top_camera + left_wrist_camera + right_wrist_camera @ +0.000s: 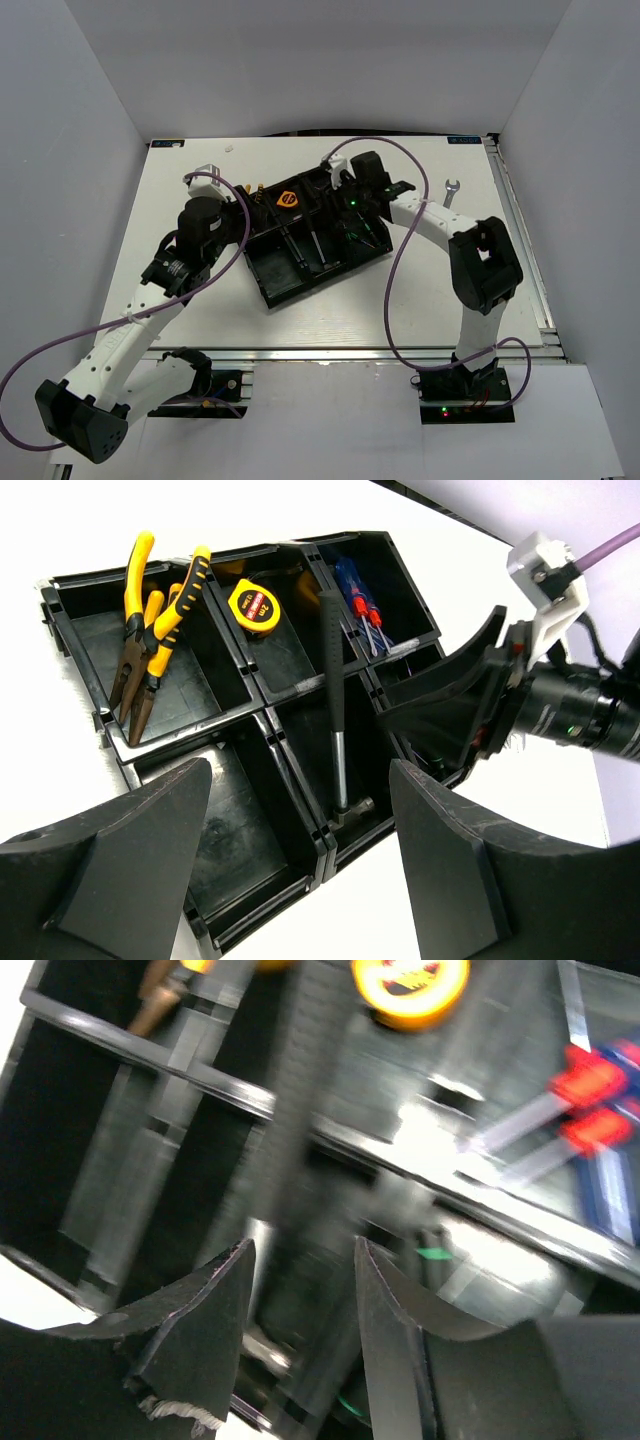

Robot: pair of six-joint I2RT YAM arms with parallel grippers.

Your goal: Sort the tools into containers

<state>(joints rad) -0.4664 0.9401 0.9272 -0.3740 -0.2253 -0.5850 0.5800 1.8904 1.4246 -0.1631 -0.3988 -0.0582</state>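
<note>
The black tray (268, 262) lies askew mid-table. In the left wrist view, its compartments (95, 630) hold two yellow-handled pliers (150, 620), the tape measure (252, 607) and red-blue screwdrivers (360, 605). The hammer (335, 700) lies across the middle divider. My left gripper (300, 860) is open and empty, just off the tray's left end (238, 212). My right gripper (358, 222) hangs over the tray's right side, open (300, 1330), with the blurred dark hammer handle (300, 1110) below it. A green-marked tool (432, 1253) lies beside it. The silver wrench (451, 192) lies on the table.
White walls (90, 150) enclose the table on three sides. Purple cables (395, 270) loop over both arms. The right arm's elbow (485, 265) stands right of the tray, near the wrench.
</note>
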